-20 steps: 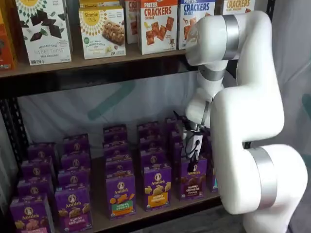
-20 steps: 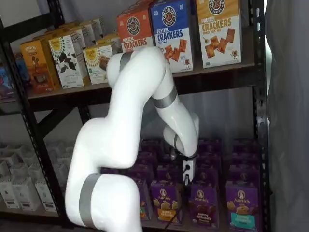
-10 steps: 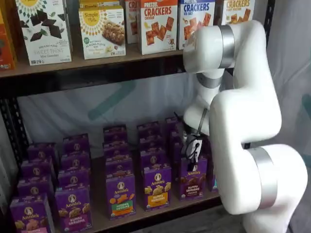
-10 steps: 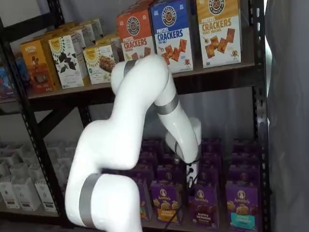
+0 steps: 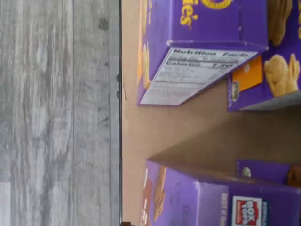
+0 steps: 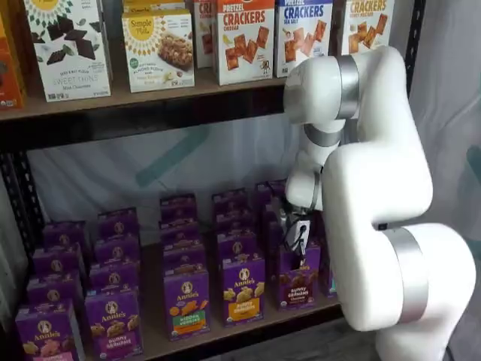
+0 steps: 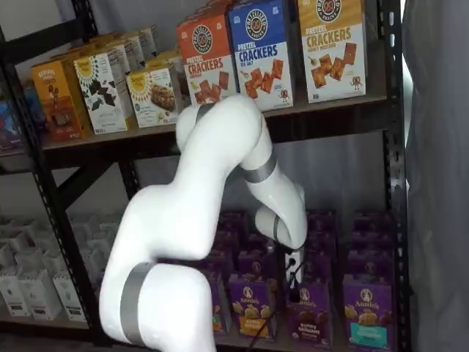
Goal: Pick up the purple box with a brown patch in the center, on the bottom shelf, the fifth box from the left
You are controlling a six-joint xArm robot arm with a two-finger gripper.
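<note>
White robot arm (image 6: 376, 188) fills right of shelf view, bent down toward bottom shelf (image 6: 248, 323). Rows of purple cartons stand on wooden board. Purple box (image 6: 294, 277), brown cookies across middle, stands in front row, just right of orange-panel carton (image 6: 242, 289). Tool (image 6: 297, 239) hangs directly above purple box, near its top edge; fingers too small, cannot tell whether released or clenched.

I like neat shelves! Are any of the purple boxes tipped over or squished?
No, nothing stands out. The purple box and its neighbours stand upright in tidy rows on the bottom shelf. The gripper hangs just above it.
</note>
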